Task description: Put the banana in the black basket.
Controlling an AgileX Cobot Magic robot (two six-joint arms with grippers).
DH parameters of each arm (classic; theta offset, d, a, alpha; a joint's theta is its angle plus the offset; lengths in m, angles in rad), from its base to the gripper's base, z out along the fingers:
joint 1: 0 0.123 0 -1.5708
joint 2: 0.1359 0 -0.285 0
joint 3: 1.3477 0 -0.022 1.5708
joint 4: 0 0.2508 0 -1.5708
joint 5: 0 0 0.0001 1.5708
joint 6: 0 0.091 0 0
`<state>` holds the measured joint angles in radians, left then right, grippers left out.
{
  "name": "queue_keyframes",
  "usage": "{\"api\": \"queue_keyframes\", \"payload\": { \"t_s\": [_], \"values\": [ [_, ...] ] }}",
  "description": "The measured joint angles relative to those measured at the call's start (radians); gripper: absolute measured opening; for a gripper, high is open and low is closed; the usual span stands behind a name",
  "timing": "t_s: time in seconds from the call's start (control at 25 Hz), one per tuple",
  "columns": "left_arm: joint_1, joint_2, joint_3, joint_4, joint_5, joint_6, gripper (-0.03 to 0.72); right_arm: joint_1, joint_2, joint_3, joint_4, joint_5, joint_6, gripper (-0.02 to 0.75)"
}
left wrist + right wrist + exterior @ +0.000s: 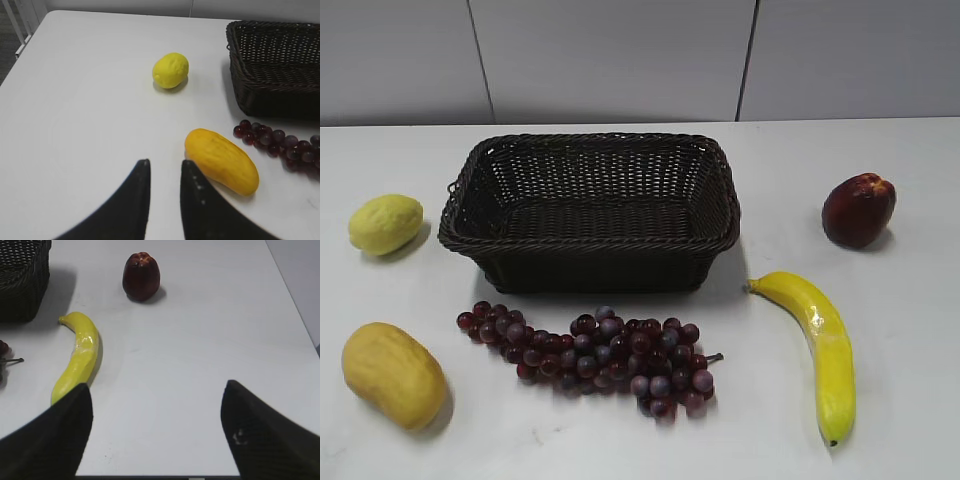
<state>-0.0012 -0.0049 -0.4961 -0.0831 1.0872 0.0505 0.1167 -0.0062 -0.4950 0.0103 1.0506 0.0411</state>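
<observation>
One banana [817, 345] lies on the table right of the basket [588, 212]. It looks light, stiff and glossy, so take it across the thick middle. Your right gripper [156, 412] is wide; left gripper [164, 172] narrow, empty.

A lab-style test setup: a bare white tabletop [910, 400] against plain grey wall panels [610, 60], with glossy imitation fruit laid out around a wicker basket [588, 210].
</observation>
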Motion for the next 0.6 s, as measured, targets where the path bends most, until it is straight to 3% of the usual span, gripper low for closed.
{"api": "queue_keyframes", "payload": {
  "t_s": [0.6],
  "values": [
    [0.0, 0.0, 0.0, 0.0, 0.0, 0.0, 0.202, 0.0, 0.0, 0.0, 0.0, 0.0, -0.001, 0.633]
  ]
}}
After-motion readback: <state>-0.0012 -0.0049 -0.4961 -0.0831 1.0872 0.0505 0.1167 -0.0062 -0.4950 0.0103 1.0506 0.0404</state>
